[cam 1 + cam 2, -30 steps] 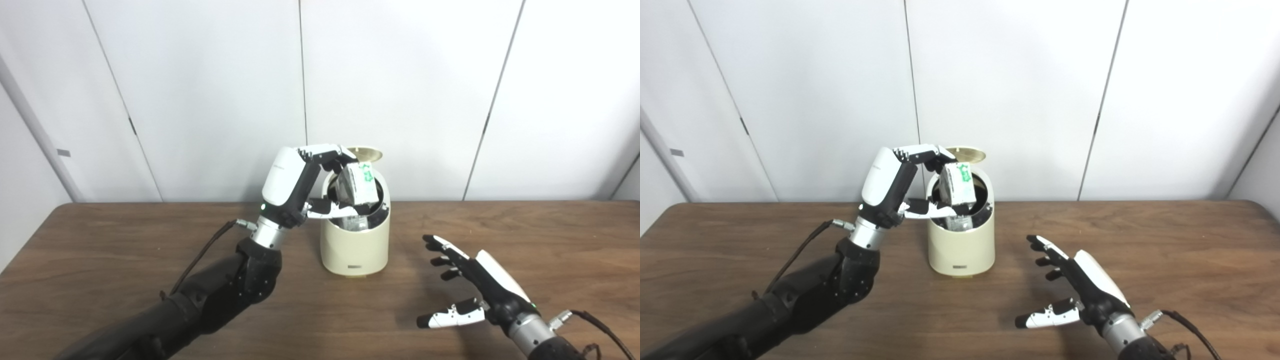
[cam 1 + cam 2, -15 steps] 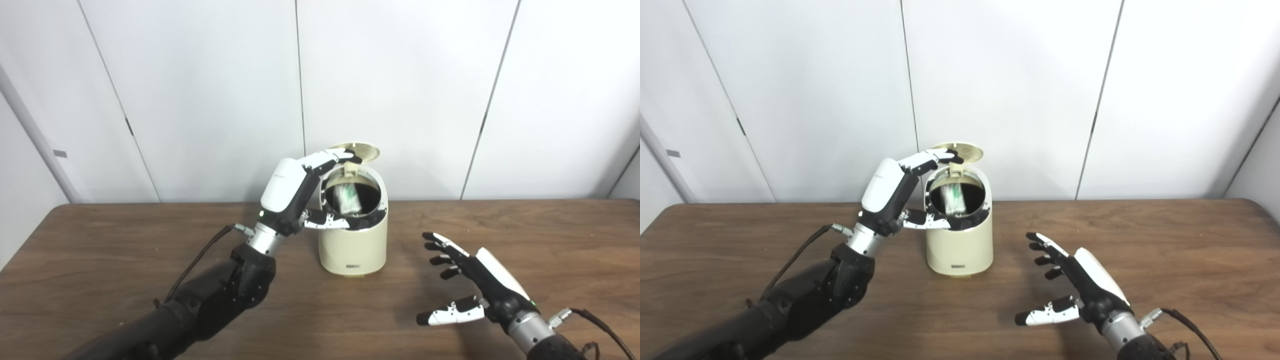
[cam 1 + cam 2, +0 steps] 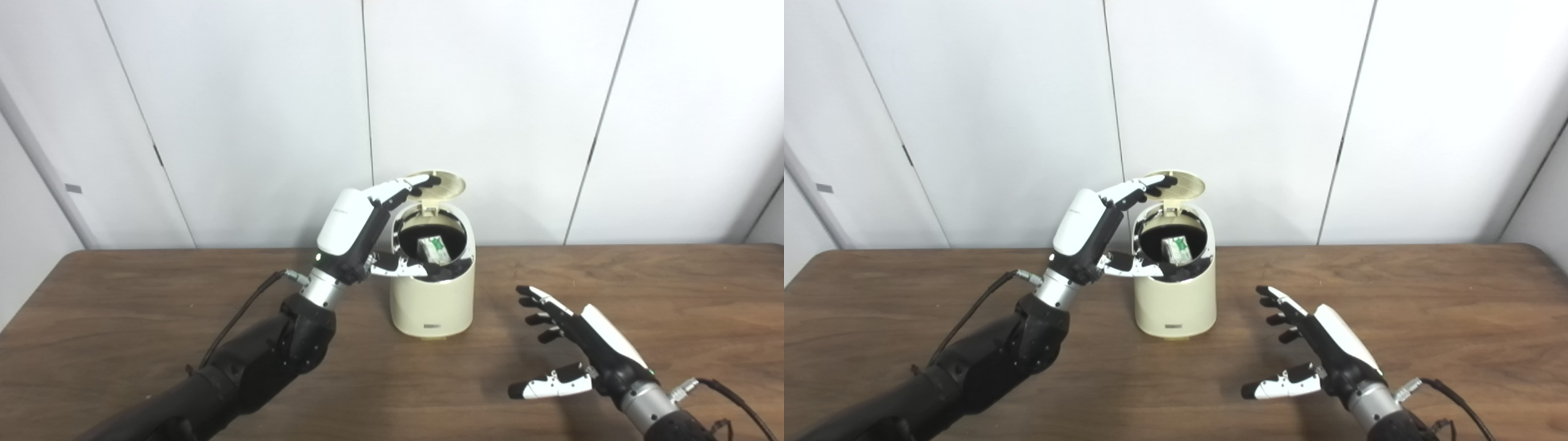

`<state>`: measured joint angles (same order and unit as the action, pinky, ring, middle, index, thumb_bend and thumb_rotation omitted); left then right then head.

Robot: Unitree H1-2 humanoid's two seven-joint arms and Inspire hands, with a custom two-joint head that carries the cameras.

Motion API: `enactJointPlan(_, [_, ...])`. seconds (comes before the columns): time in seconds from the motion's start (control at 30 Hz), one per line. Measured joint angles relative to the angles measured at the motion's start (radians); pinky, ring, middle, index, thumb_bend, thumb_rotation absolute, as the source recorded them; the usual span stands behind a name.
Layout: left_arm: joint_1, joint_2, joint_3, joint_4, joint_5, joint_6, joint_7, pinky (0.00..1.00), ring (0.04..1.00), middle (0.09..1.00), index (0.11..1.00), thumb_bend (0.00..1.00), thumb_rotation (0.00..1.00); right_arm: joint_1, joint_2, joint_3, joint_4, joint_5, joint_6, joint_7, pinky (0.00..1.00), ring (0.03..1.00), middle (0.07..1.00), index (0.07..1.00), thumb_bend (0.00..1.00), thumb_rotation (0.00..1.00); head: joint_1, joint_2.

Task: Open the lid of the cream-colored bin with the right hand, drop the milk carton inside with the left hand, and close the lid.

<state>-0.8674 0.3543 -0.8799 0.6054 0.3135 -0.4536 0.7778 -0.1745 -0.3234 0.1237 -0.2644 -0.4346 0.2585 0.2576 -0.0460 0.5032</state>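
The cream-colored bin (image 3: 433,300) stands on the wooden table, its round lid (image 3: 442,184) tipped up at the back. The milk carton (image 3: 432,247), white with green print, lies inside the dark opening, also seen in the right eye view (image 3: 1176,247). My left hand (image 3: 361,229) is open and empty at the bin's left rim, fingers spread up toward the lid, thumb over the rim. My right hand (image 3: 576,349) is open and empty, hovering over the table to the right of the bin.
The wooden table (image 3: 122,318) runs to both sides of the bin. White wall panels (image 3: 245,92) stand close behind the bin. A cable (image 3: 242,315) trails from my left wrist, another from my right wrist (image 3: 729,398).
My left hand let go of the milk carton, which dropped into the bin. The left hand's fingers spread open and drew slightly left. The right hand stayed in place.
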Motion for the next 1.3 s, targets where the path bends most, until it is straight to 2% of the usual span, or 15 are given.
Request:
enactJointPlan(0.17, [0.003, 0.005, 0.01, -0.034, -0.006, -0.001, 0.008, 0.53, 0.68, 0.756, 0.775, 0.85, 0.1, -0.001, 0.0, 0.0, 0.01, 0.001, -0.001, 0.0, 0.7, 0.825, 0.897, 0.924, 0.78, 0.19, 0.003, 0.0])
enactJointPlan(0.27, [0.027, 0.01, 0.06, -0.094, -0.07, -0.002, -0.015, 0.45, 0.559, 0.649, 0.687, 0.81, 0.04, -0.001, -0.001, -0.001, 0.013, 0.005, -0.002, 0.0, 0.71, 0.824, 0.897, 0.926, 0.78, 0.18, 0.008, 0.0])
enactJointPlan(0.33, [0.039, 0.016, 0.087, -0.122, -0.096, -0.002, -0.046, 0.42, 0.511, 0.601, 0.648, 0.78, 0.03, -0.001, -0.001, -0.001, 0.015, 0.008, -0.002, 0.0, 0.71, 0.828, 0.901, 0.928, 0.78, 0.18, 0.008, 0.0])
enactJointPlan(0.37, [0.043, 0.02, 0.099, -0.133, -0.108, -0.003, -0.059, 0.41, 0.488, 0.546, 0.619, 0.67, 0.01, -0.001, -0.001, -0.001, 0.016, 0.009, -0.002, 0.0, 0.71, 0.828, 0.901, 0.926, 0.78, 0.18, 0.008, 0.0])
enactJointPlan(0.4, [0.046, 0.024, 0.112, -0.139, -0.118, -0.002, -0.078, 0.4, 0.468, 0.509, 0.568, 0.59, 0.01, -0.001, -0.001, -0.001, 0.016, 0.01, -0.002, 0.0, 0.71, 0.828, 0.9, 0.925, 0.78, 0.18, 0.008, 0.0])
enactJointPlan(0.47, [0.061, 0.038, 0.148, -0.167, -0.137, -0.002, -0.118, 0.39, 0.443, 0.478, 0.524, 0.53, 0.0, -0.001, -0.001, -0.001, 0.017, 0.011, -0.003, 0.0, 0.71, 0.828, 0.901, 0.925, 0.78, 0.19, 0.011, 0.0])
enactJointPlan(0.57, [0.086, 0.053, 0.202, -0.196, -0.166, -0.001, -0.172, 0.37, 0.411, 0.465, 0.512, 0.52, 0.0, -0.001, -0.001, -0.001, 0.02, 0.01, -0.002, 0.0, 0.71, 0.832, 0.902, 0.928, 0.78, 0.19, 0.012, 0.0])
enactJointPlan(0.73, [0.146, 0.055, 0.308, -0.238, -0.205, -0.001, -0.291, 0.38, 0.41, 0.469, 0.502, 0.52, 0.0, -0.003, -0.001, -0.002, 0.02, 0.011, -0.002, 0.0, 0.68, 0.818, 0.908, 0.925, 0.78, 0.17, 0.012, 0.002])
enactJointPlan(0.87, [0.187, 0.052, 0.403, -0.27, -0.245, 0.001, -0.411, 0.4, 0.462, 0.486, 0.493, 0.52, 0.0, -0.005, -0.001, -0.007, 0.02, 0.011, -0.002, 0.0, 0.64, 0.782, 0.904, 0.915, 0.78, 0.16, 0.015, 0.0])
enactJointPlan(1.03, [0.24, 0.035, 0.536, -0.303, -0.319, 0.002, -0.597, 0.47, 0.577, 0.501, 0.493, 0.52, 0.0, -0.012, -0.003, -0.013, 0.021, 0.011, -0.003, -0.001, 0.65, 0.798, 0.921, 0.924, 0.77, 0.18, 0.021, 0.002])
enactJointPlan(1.07, [0.253, 0.03, 0.562, -0.304, -0.331, 0.002, -0.638, 0.51, 0.616, 0.621, 0.496, 0.51, 0.03, -0.014, -0.004, -0.014, 0.023, 0.011, -0.003, -0.001, 0.65, 0.801, 0.924, 0.926, 0.77, 0.18, 0.023, 0.0])
enactJointPlan(1.1, [0.264, 0.027, 0.581, -0.304, -0.344, 0.002, -0.671, 0.52, 0.629, 0.662, 0.497, 0.51, 0.04, -0.016, -0.005, -0.016, 0.023, 0.011, -0.003, -0.001, 0.65, 0.801, 0.925, 0.926, 0.77, 0.18, 0.023, 0.0])
enactJointPlan(1.13, [0.278, 0.022, 0.604, -0.305, -0.35, 0.003, -0.71, 0.54, 0.655, 0.704, 0.629, 0.6, 0.02, -0.017, -0.005, -0.018, 0.024, 0.012, -0.003, -0.001, 0.64, 0.805, 0.928, 0.929, 0.77, 0.18, 0.023, -0.002])
enactJointPlan(1.17, [0.289, 0.018, 0.625, -0.308, -0.356, 0.003, -0.728, 0.57, 0.678, 0.739, 0.721, 0.66, 0.02, -0.018, -0.006, -0.019, 0.024, 0.013, -0.003, -0.001, 0.65, 0.806, 0.929, 0.931, 0.76, 0.17, 0.023, -0.002])
enactJointPlan(1.3, [0.331, 0.001, 0.702, -0.341, -0.362, 0.01, -0.787, 0.58, 0.694, 0.765, 0.787, 0.7, 0.06, -0.022, -0.006, -0.025, 0.03, 0.025, -0.005, -0.001, 0.63, 0.804, 0.93, 0.93, 0.76, 0.16, 0.028, -0.002])
